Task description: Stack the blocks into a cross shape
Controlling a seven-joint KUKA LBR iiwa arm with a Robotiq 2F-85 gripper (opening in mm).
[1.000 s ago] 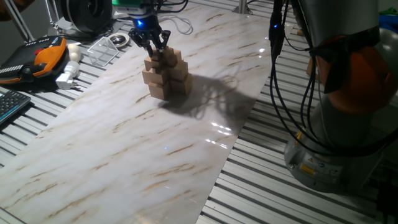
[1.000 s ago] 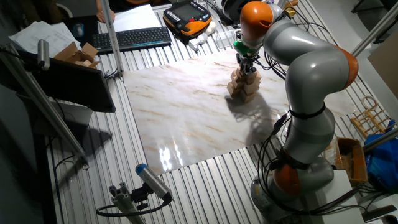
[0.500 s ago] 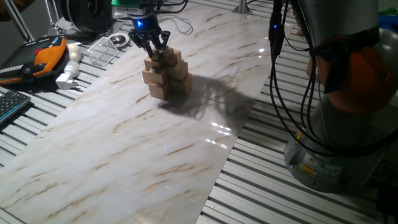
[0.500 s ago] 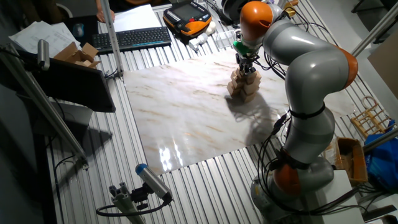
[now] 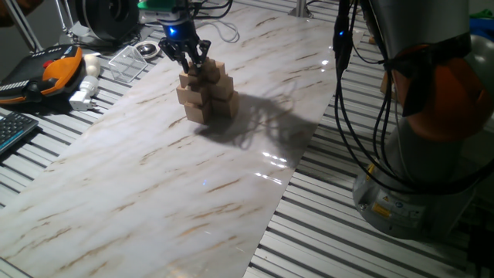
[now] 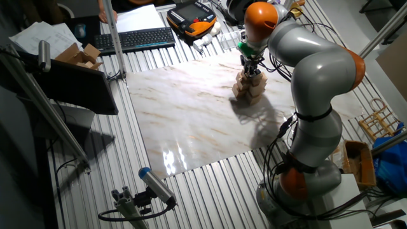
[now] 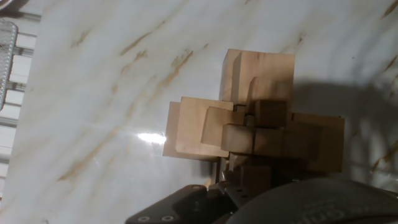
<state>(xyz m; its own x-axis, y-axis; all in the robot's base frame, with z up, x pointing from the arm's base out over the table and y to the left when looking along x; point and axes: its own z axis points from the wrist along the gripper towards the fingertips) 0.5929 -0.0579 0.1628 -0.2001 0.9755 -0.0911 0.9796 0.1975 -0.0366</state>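
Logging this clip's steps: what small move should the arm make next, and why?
Probably close the fingers: the tool hangs just over the top of the cross shape, fingers apparently spread, and no loose block shows in the hand view.

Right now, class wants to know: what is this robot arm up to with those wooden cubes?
The arm's gripper hangs just over the top of the cross shape, a tiered pile of light-tan wooden cubes on the marble-patterned board. The hand view shows plus-shaped layers with smaller cubes toward the top. Whether the fingers hold one of the small blocks cannot be told from these views; they are right at the pile's peak. An orange-and-black pendant lies off the board, playing no part.
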